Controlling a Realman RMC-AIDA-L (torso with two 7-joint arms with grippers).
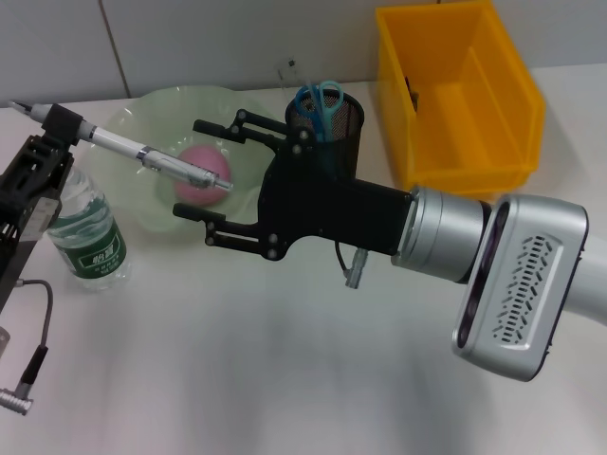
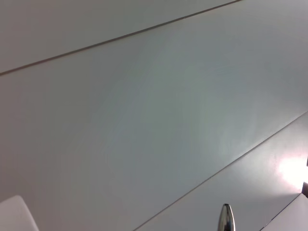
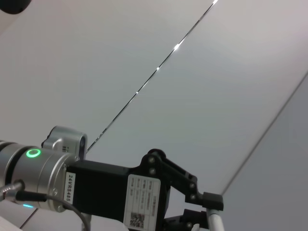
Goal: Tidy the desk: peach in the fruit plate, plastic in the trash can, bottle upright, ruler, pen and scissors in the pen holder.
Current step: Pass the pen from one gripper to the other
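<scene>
My left gripper (image 1: 59, 121) at the left is shut on a white and silver pen (image 1: 142, 154), held slanting over the green fruit plate (image 1: 142, 114). The pen's end shows in the left wrist view (image 2: 225, 217) and the right wrist view (image 3: 215, 222). My right gripper (image 1: 190, 169) is open above the plate, its jaws on either side of the pen's far end. A pink peach (image 1: 194, 188) lies in the plate. The bottle (image 1: 87, 232) stands upright at the left. The black mesh pen holder (image 1: 341, 128) holds blue scissors (image 1: 318, 100). The ruler and plastic are not clearly seen.
A yellow bin (image 1: 474, 104) stands at the back right, next to the pen holder. A cable with a metal plug (image 1: 21, 398) hangs by the left arm at the front left. White tabletop lies in front of the plate.
</scene>
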